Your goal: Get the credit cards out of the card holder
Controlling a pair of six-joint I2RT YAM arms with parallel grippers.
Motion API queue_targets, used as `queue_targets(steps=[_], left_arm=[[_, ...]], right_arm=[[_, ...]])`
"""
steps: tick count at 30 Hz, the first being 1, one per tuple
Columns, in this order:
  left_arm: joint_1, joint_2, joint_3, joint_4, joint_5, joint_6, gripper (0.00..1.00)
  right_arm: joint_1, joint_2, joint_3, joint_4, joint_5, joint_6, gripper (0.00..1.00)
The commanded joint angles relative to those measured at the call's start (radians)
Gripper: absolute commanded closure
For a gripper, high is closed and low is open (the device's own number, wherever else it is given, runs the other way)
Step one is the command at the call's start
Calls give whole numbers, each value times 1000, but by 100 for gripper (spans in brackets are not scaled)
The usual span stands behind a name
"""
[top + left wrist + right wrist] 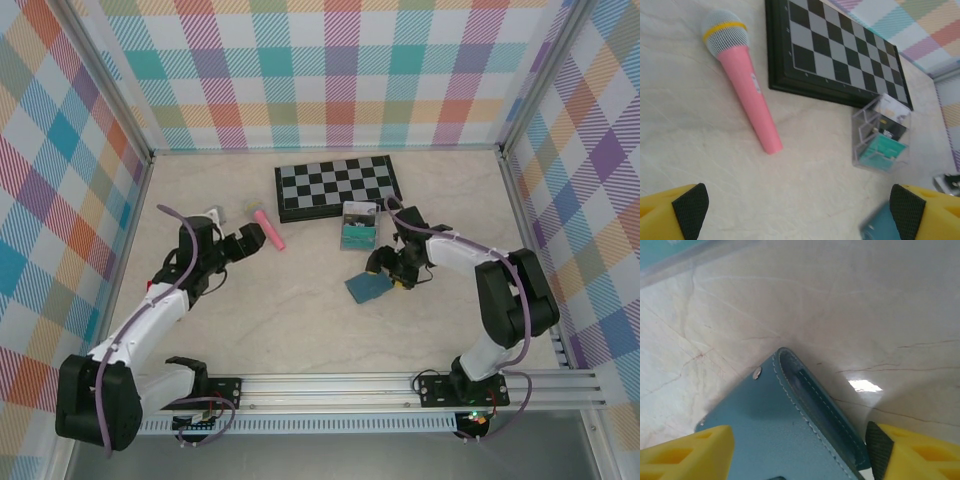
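Altogether one card holder (367,287), one chessboard (338,185), one pink microphone (270,230), one clear plastic box

The card holder (785,440) looks like matt blue leather with pale stitching and a shiny metal stud (757,373). The table (840,305) is smooth, veined and stone-like, and glossy where light hits it. My left gripper (797,215) has yellow plastic fingers with black, finely textured pads (689,210). The microphone (752,95) is smooth pink plastic with a mesh head, and the box (882,135) is clear plastic.

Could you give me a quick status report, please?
Left tool open, empty. Right tool straddling card holder, grip unconfirmed. Clear box nearby, not touching.
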Motion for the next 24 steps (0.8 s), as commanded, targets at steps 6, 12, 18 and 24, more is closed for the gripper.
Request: queue_targets(steps=[6, 12, 18, 24], left_arm=[[-191, 113, 15, -22, 33, -116, 17], [-324, 280, 18, 138, 55, -210, 38], [-414, 449, 82, 168, 25, -264, 48], [-436, 543, 113, 173, 7, -308, 59]], right_arm=[[26, 10, -69, 187, -242, 30, 38], [26, 13, -91, 271, -289, 53, 44], [26, 31, -97, 272, -272, 54, 45], [26, 31, -97, 227, -231, 38, 46]])
